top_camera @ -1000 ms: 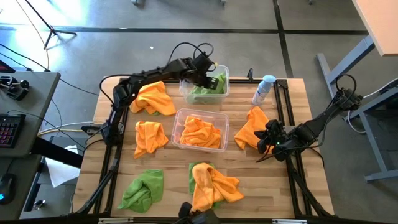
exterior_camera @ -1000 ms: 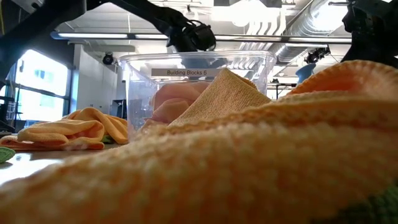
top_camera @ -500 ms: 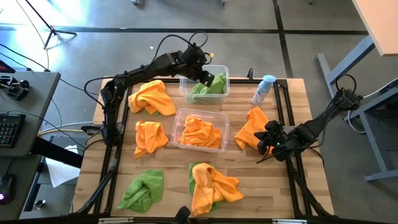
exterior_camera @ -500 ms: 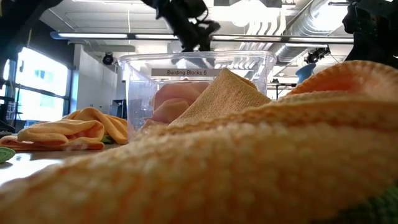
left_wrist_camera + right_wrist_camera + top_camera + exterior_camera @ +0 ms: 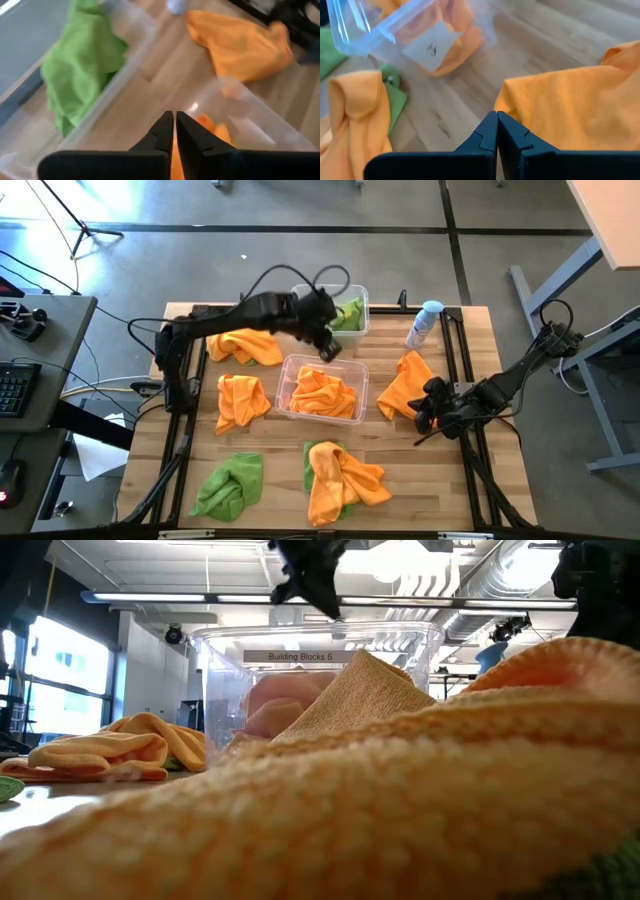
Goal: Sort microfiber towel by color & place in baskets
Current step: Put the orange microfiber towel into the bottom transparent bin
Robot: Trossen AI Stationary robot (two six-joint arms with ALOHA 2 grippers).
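Two clear tubs stand mid-table. The far tub (image 5: 340, 315) holds a green cloth (image 5: 80, 65); the near tub (image 5: 322, 388) holds orange cloths. My left gripper (image 5: 328, 345) is shut and empty, hovering over the strip of table between them, by the near tub's far rim (image 5: 225, 90). My right gripper (image 5: 425, 408) is shut, held at the near-right edge of an orange cloth (image 5: 405, 385) lying flat on the table. Loose on the wood lie two more orange cloths (image 5: 245, 340) (image 5: 240, 400), a green one (image 5: 230, 485), and an orange one over green (image 5: 340, 475). My right gripper's shut fingertips (image 5: 496, 120) stand right at a corner of the orange cloth's edge (image 5: 507, 100), coming from the table's right. I cannot tell whether they touch it. No cloth is between the fingers.
A pale spray bottle (image 5: 425, 325) stands near the far right corner. In the low view an orange cloth (image 5: 400, 800) fills the foreground before the labelled tub (image 5: 320, 680). Black frame rails run along the table's left and right edges. Bare wood shows at the near right.
My left gripper has come up out of the far tub and swung toward the near edge, now over the gap beside the near tub. The green cloth stays in the far tub. My right arm has hardly moved.
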